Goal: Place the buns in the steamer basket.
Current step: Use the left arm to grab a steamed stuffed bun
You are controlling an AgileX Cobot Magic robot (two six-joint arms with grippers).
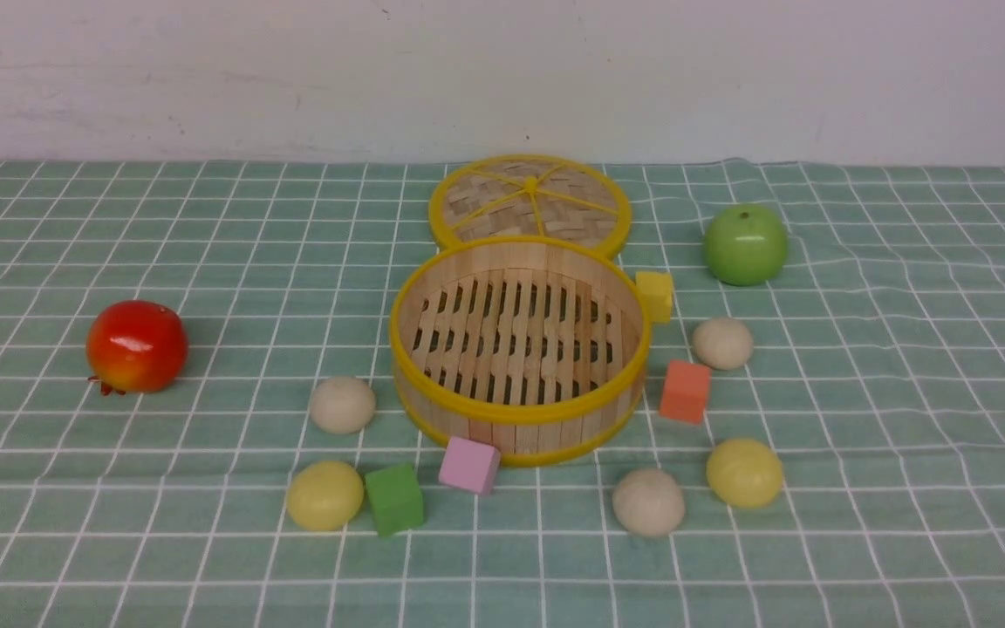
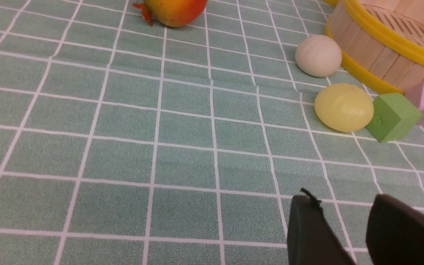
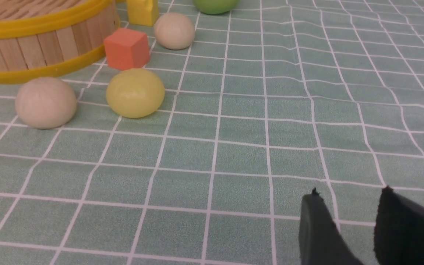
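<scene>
The steamer basket (image 1: 520,415) stands empty at the middle of the checked cloth. Several buns lie on the cloth around it. Left of it are a beige bun (image 1: 342,405) (image 2: 318,56) and a pale yellow bun (image 1: 324,495) (image 2: 343,107). On its right lie a beige bun (image 1: 648,501) (image 3: 45,103), a yellow bun (image 1: 744,473) (image 3: 135,93) and a farther beige bun (image 1: 722,343) (image 3: 174,31). Neither arm shows in the front view. My left gripper (image 2: 342,198) hangs open over bare cloth, well short of the left buns. My right gripper (image 3: 350,193) is open too, away from the right buns.
The woven lid (image 1: 529,205) lies behind the basket. A green apple (image 1: 744,244) sits at the back right and a red fruit (image 1: 136,346) at the left. Yellow (image 1: 655,296), orange (image 1: 685,392), pink (image 1: 469,465) and green (image 1: 394,499) cubes crowd the basket and buns.
</scene>
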